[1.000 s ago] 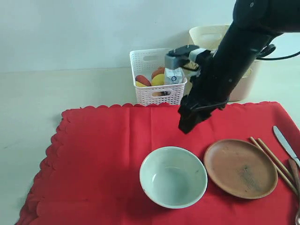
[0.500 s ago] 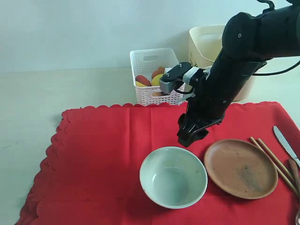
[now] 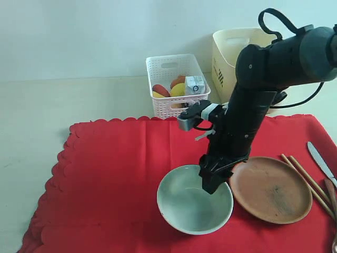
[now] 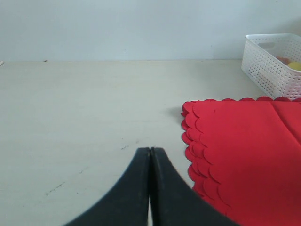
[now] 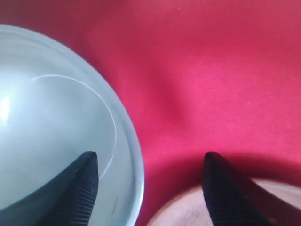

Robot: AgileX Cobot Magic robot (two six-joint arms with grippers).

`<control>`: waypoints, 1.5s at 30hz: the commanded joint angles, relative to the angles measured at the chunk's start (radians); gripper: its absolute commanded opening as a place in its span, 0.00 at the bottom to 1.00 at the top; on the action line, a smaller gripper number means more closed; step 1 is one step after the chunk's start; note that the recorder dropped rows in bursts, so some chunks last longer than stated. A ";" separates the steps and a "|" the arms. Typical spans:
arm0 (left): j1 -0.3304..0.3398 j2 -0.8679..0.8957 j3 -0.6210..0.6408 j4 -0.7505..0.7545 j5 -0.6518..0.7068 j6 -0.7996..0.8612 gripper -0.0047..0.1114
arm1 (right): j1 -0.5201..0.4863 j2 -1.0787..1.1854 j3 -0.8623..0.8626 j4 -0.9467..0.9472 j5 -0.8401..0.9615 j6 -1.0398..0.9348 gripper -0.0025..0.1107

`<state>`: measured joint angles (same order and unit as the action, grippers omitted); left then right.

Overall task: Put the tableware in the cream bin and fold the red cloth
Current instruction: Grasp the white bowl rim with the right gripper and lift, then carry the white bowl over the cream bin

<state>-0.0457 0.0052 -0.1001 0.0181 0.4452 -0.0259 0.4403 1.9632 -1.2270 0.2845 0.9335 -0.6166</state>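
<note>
The red cloth (image 3: 110, 174) lies spread on the table, and its scalloped corner (image 4: 235, 150) shows in the left wrist view. On it sit a pale bowl (image 3: 181, 208), a brown plate (image 3: 276, 192), chopsticks (image 3: 308, 179), a knife (image 3: 320, 159) and a spoon (image 3: 331, 192) at the frame edge. My right gripper (image 3: 209, 184) is open and straddles the bowl's right rim. In the right wrist view (image 5: 150, 155) one finger is inside the bowl (image 5: 47, 127) and the other is over the plate (image 5: 188, 212). My left gripper (image 4: 150, 150) is shut and empty over bare table. The cream bin (image 3: 226, 58) stands at the back right.
A white lattice basket (image 3: 168, 71) at the back holds fruit and a small blue-white carton (image 3: 195, 84). It also shows in the left wrist view (image 4: 270, 70). Bare tabletop (image 3: 37, 116) lies left of the cloth. The right arm hides part of the bin.
The right arm has come down from above to the bowl's rim. Its jaws have widened.
</note>
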 commanded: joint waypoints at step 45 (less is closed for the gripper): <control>0.001 -0.005 0.002 -0.004 -0.012 0.001 0.04 | -0.283 -0.237 -0.306 -0.024 -0.281 0.342 0.02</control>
<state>-0.0457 0.0052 -0.1001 0.0181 0.4452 -0.0259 0.2088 1.6982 -1.4958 0.2648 0.6861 -0.2789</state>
